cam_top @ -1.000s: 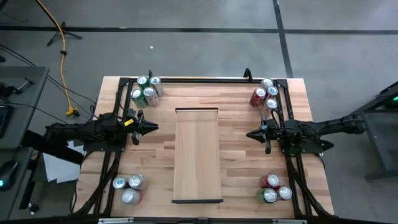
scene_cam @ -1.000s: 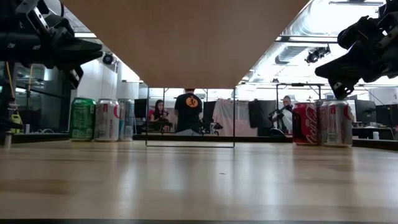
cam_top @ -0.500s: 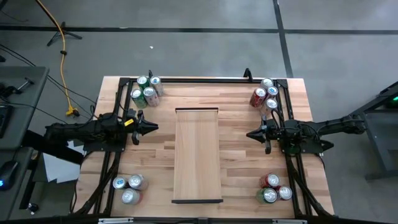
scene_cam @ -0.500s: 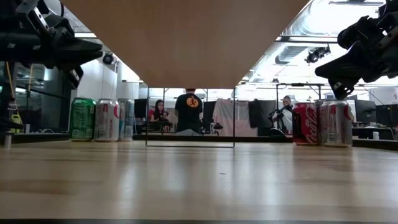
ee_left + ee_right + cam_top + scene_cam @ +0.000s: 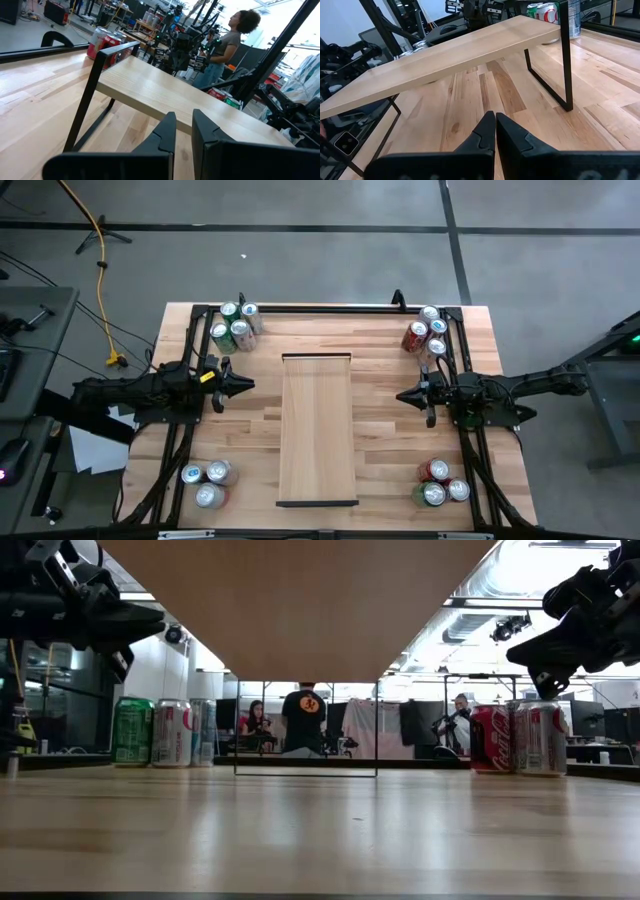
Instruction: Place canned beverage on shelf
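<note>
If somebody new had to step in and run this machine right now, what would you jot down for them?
Left tool: shut, empty, hovering left of the shelf.
Right tool: shut, empty, hovering right of the shelf.
Shelf: stands mid-table on dark legs, its top bare.
Cans: four clusters at the table corners: far left, far right, near left, near right.
Done: nothing; no can has been picked up.
Left: grasp a can from a cluster and set it on the shelf.
</note>
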